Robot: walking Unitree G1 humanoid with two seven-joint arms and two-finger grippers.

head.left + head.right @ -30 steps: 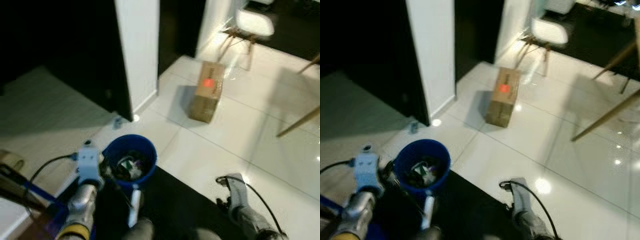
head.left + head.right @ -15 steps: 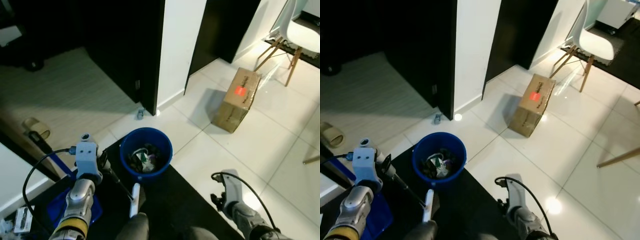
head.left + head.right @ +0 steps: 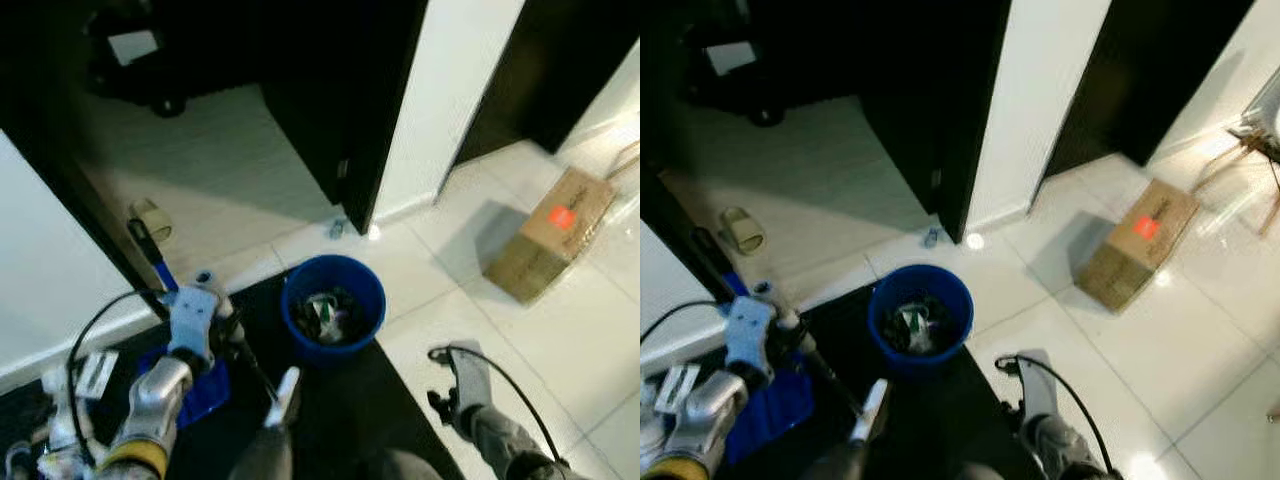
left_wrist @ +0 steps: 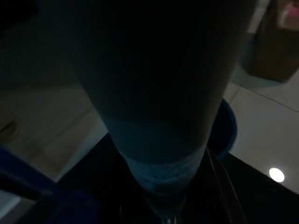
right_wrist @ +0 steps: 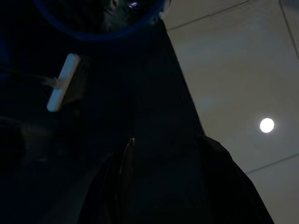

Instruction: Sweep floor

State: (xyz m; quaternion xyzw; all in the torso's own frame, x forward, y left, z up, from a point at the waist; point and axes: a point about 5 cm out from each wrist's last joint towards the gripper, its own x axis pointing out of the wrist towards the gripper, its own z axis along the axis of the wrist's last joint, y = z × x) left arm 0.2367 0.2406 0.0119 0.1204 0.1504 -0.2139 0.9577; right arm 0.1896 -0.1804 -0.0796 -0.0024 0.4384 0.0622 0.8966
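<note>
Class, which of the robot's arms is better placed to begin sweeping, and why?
Probably the left arm: it already holds the white-headed broom, beside the blue dustpan. The right gripper hangs over bare white tile.

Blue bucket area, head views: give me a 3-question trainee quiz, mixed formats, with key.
1. True or false: the blue bucket is empty.
2. Multiple choice: the cardboard box with the red patch lies on A) the black mat, B) the white tiled floor, C) the grey floor of the dark room.
3. Fill in: the bucket stands partly on the black ____.

Key:
1. False: it holds mixed rubbish.
2. B, to the robot's right of the bucket, apart from it.
3. Mat; the bucket sits at its far edge, with the blue dustpan to the robot's left of it, beside the left arm.
</note>
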